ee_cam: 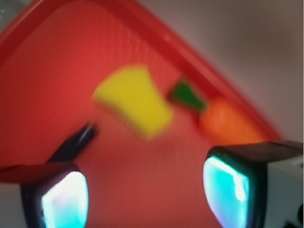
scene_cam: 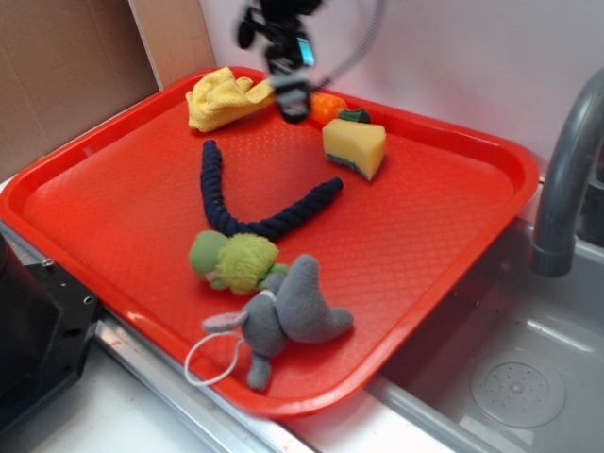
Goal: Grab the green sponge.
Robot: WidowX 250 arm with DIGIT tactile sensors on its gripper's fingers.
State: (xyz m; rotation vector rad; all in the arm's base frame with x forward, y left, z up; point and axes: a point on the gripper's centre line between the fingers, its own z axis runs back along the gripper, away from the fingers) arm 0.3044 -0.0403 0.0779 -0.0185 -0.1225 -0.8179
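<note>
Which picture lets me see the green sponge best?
The exterior view. There the green sponge is sharp: a pale yellow wedge with a dark green layer underneath, lying on the red tray beside the toy carrot. The wrist view shows it only as a blurry yellow shape ahead of the open gripper; its green side isn't visible.

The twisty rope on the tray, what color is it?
The rope is dark navy blue, clearest in the exterior view.

My exterior camera looks down from the front at an angle over the whole red tray (scene_cam: 453, 236) beside the sink (scene_cam: 528, 377). My wrist camera sits close above the tray's far corner, blurred, looking past the gripper (ee_cam: 145, 190); both views share the green sponge (scene_cam: 355, 146) (ee_cam: 135, 99) and toy carrot (scene_cam: 332, 107) (ee_cam: 228, 121).
</note>
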